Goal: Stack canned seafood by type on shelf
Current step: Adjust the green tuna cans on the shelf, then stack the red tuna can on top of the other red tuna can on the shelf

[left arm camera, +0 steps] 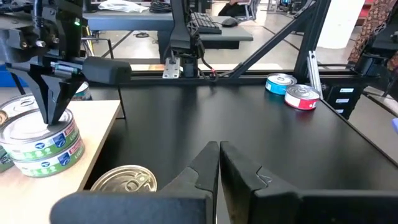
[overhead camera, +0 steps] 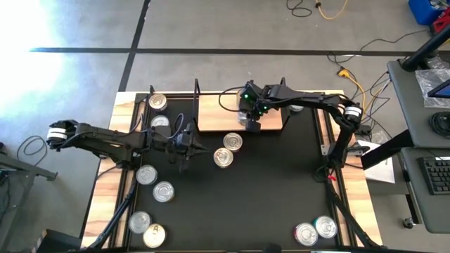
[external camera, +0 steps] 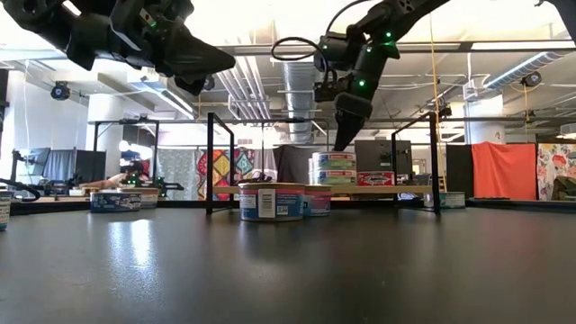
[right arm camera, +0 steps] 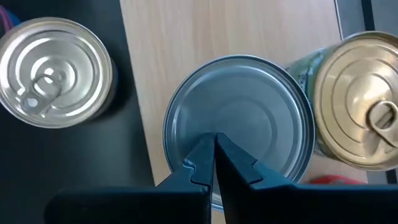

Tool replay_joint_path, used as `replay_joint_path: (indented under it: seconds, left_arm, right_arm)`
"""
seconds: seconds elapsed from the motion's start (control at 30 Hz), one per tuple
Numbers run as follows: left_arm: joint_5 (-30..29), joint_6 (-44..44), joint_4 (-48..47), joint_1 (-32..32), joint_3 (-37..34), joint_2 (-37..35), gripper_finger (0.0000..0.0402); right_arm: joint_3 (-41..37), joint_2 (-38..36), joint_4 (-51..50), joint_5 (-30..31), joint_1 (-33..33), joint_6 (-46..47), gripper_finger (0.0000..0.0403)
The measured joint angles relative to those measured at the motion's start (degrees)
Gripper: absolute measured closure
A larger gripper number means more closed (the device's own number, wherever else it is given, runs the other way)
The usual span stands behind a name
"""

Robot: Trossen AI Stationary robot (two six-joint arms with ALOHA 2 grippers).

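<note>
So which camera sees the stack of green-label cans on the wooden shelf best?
The left wrist view: the green-label stack shows two cans with labels, the shut right gripper at its top. The low view shows it far off. The right wrist view shows only the lid; in the high view the arm hides it.

two dark, chunky robot arms, left arm (overhead camera: 105, 140) with a white band by its base end, right arm (overhead camera: 309, 102) also white-collared, tiny green lights glowing at its wrist, looped black cable, tapered matte-black fingers (left arm camera: 199, 174)
</note>
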Motion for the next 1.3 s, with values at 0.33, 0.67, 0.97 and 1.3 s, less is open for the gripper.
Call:
replay_joint_path:
  seconds: [0.33, 0.67, 0.97, 1.3]
  left_arm:
    - [-2.8, 1.1, 4.8, -5.9, 0.0, -0.2, 0.0402]
    - [-29.2, -2.8, 7.9, -25.6, 0.0, 2.2, 0.0402]
    - [-40.2, -3.4, 22.8, -40.8, 1.1, 14.3, 0.0402]
    - [-43.3, -6.0, 34.4, -46.6, 12.4, 37.6, 0.0402]
  right_arm:
    - [0.2, -6.0, 2.5, 1.6, 0.1, -2.5, 0.0394]
    - [-1.4, -19.3, 6.2, -4.6, 9.2, 2.9, 0.0394]
    - [-11.4, -25.0, 4.8, 4.3, 31.2, 19.3, 0.0394]
    - [-14.5, -21.3, 4.7, 11.6, 58.6, 42.3, 0.0394]
